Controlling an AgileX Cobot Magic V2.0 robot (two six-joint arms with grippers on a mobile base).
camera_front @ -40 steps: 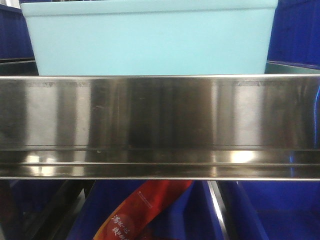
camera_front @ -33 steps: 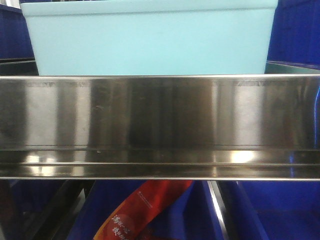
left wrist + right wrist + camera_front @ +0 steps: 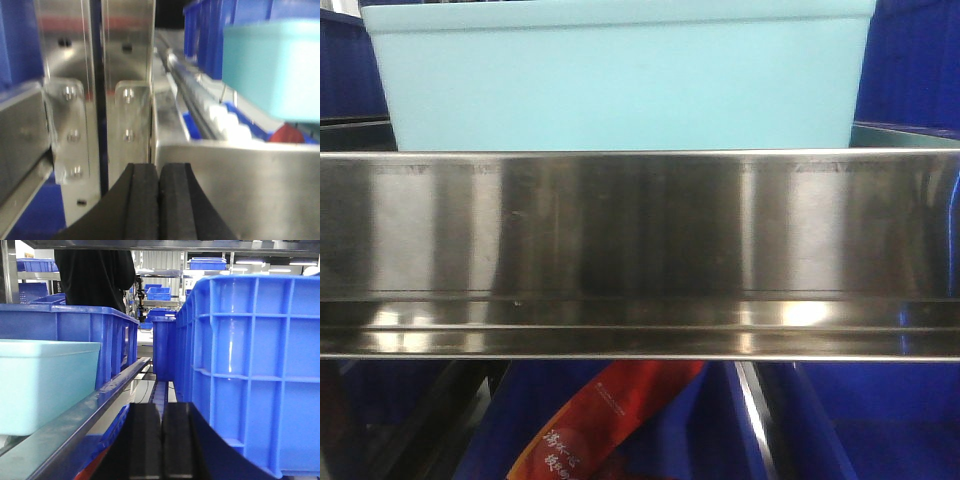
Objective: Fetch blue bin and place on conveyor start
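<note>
**Blue bin on the shelf, both hands closed and empty**

In the front view the blue bin [image 3: 620, 80] fills the 12 o'clock part of the picture. Its pale turquoise wall stands upright just behind the steel shelf rail [image 3: 640, 250], which runs across the whole middle. Dark blue bins [image 3: 910, 60] flank it at 10 and 2 o'clock. Below the rail, at 6 o'clock, a red packet [image 3: 610, 420] lies tilted in another dark blue tub.

In the left wrist view the left hand [image 3: 159, 200] sits at 6 o'clock with its black pads pressed together and nothing between them. The blue bin [image 3: 275, 70] is blurred at 2 o'clock, well apart from the hand. Bolted steel uprights [image 3: 127, 75] stand at 11 o'clock.

In the right wrist view the right hand [image 3: 162, 440] is also at 6 o'clock, pads together and holding nothing. The blue bin [image 3: 45, 380] is at 9 o'clock. A large dark blue crate [image 3: 255, 365] stands close at 3 o'clock.
</note>
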